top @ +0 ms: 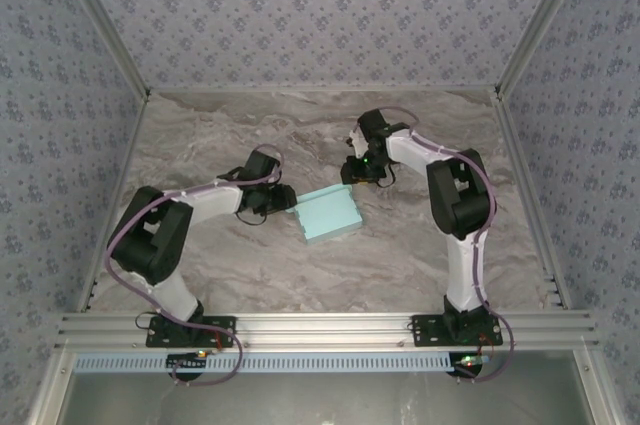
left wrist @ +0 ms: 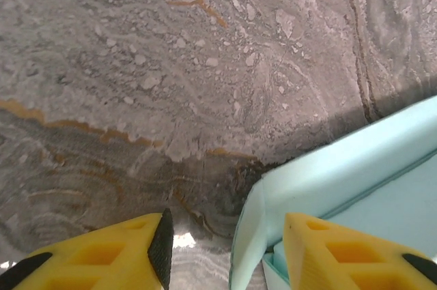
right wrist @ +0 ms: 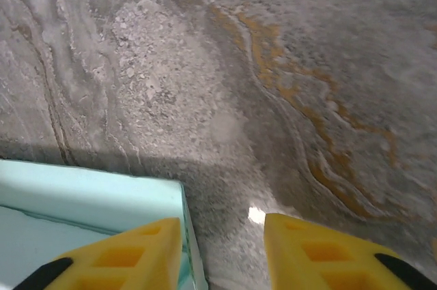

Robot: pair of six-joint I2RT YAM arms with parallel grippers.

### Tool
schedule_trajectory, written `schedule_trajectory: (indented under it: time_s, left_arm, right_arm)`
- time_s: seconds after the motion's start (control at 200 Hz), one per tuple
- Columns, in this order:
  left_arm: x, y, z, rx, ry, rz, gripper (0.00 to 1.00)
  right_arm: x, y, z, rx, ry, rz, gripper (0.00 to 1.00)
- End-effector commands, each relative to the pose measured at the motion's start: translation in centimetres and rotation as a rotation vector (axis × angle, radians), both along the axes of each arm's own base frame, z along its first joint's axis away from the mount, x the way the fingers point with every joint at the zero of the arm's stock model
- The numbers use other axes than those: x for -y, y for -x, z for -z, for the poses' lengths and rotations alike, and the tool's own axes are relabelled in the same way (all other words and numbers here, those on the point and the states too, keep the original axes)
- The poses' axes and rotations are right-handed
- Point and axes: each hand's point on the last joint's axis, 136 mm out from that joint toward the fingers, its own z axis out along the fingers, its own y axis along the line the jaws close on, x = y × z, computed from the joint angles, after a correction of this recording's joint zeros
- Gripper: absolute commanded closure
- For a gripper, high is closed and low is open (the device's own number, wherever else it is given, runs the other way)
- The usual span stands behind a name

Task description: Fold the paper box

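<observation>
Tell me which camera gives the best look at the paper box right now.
Top external: the whole paper box is visible there, lying on the marbled table with its lid folded over the top and the end flap still untucked. The left wrist view catches one corner and raised flap of the box at lower right. The right wrist view catches another corner at lower left.

Nothing written can be read in any view: no text, label, brand, number or sign. The paper box (top: 329,213) shows plain pale blue card on every face that can be seen. The table (top: 250,265) carries a grey marbled pattern with orange veins. The walls (top: 300,5) bear a small repeating floral motif, not letters.
</observation>
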Motion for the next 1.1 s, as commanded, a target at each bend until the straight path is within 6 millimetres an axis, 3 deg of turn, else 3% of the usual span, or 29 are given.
schedule_trajectory:
  time_s: [0.0, 0.085, 0.23, 0.425, 0.655, 0.899, 1.084, 1.094]
  left_arm:
    - [0.8, -0.7, -0.3, 0.011, 0.009, 0.039, 0.57]
    - [1.0, -1.1, -0.3, 0.023, 0.008, 0.050, 0.66]
    - [1.6, -1.5, -0.6, 0.039, 0.021, 0.082, 0.82]
    - [2.1, -2.3, -2.2, 0.103, 0.038, 0.104, 0.94]
    - [1.9, -3.4, -4.7, 0.190, 0.036, 0.097, 0.97]
    - [1.5, -4.7, -8.6, 0.346, 0.011, 0.076, 0.98]
    - [1.7, -5.0, -10.7, 0.451, -0.031, 0.061, 0.98]
    - [1.7, -5.0, -10.8, 0.457, -0.033, 0.059, 0.99]
  right_arm:
    - [-1.7, 0.3, -0.2, -0.037, -0.081, -0.025, 0.67]
    - [-2.0, 0.5, -0.1, -0.041, -0.097, -0.019, 0.70]
    - [-2.8, 0.4, -0.8, -0.021, -0.133, -0.021, 0.86]
    - [-3.4, 0.7, -2.2, 0.055, -0.145, 0.004, 0.90]
    - [-4.3, 0.6, -5.1, 0.236, -0.144, 0.009, 0.91]
    - [-5.8, 0.6, -8.4, 0.429, -0.144, -0.037, 0.91]
    - [-6.8, -0.2, -9.9, 0.548, -0.152, 0.024, 0.91]
    - [-6.5, 0.2, -8.9, 0.533, -0.139, 0.027, 0.91]
